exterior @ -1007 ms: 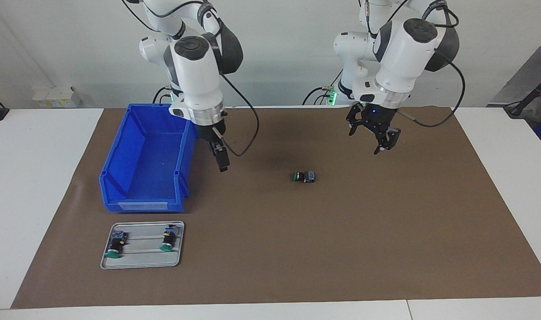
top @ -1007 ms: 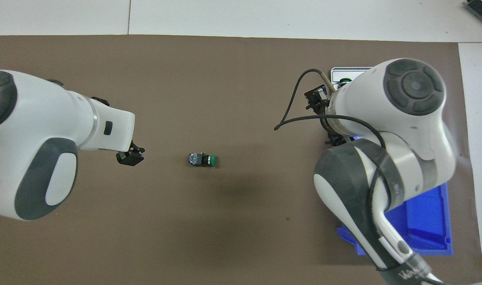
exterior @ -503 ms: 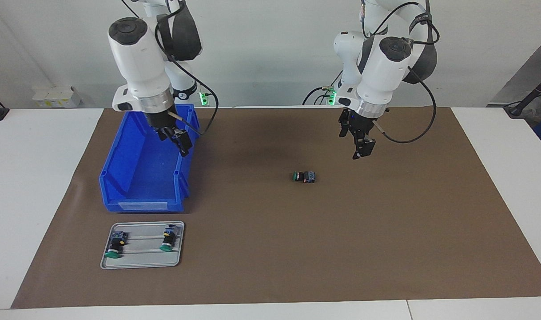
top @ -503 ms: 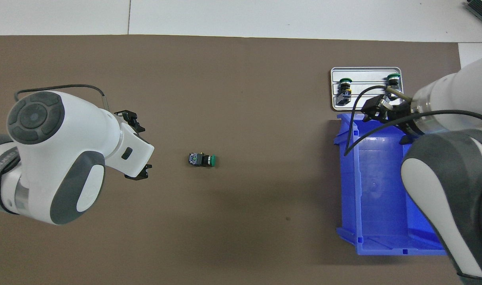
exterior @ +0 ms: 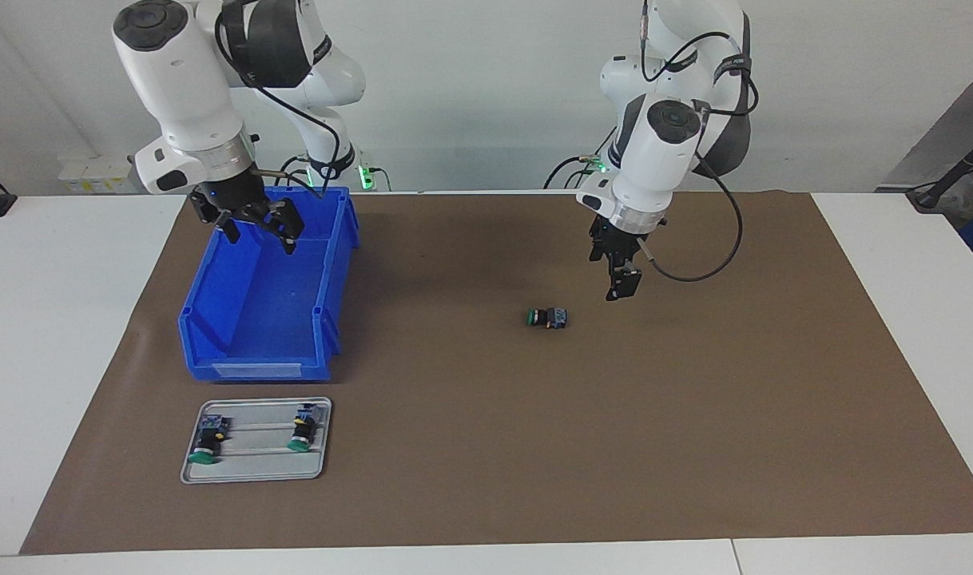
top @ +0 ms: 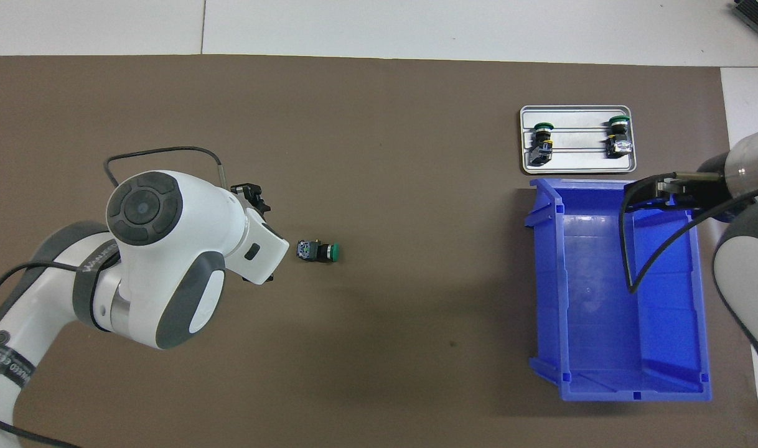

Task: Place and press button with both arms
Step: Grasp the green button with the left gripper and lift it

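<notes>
one camera sits high across the table (exterior: 79, 335), facing the robots from a distance. the other hangs high above the robots' end, looking steeply down and forward. both share the brown mat (exterior: 694, 415) (top: 379, 124), half a turn apart.

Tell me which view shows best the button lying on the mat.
The overhead view: the button lies on its side there, its green cap, black body and terminal block all distinct. In the facing view the button is smaller, its parts harder to separate, and only the cap's edge shows.

Bare mat (exterior: 694, 415) around button (exterior: 547, 318)
</notes>
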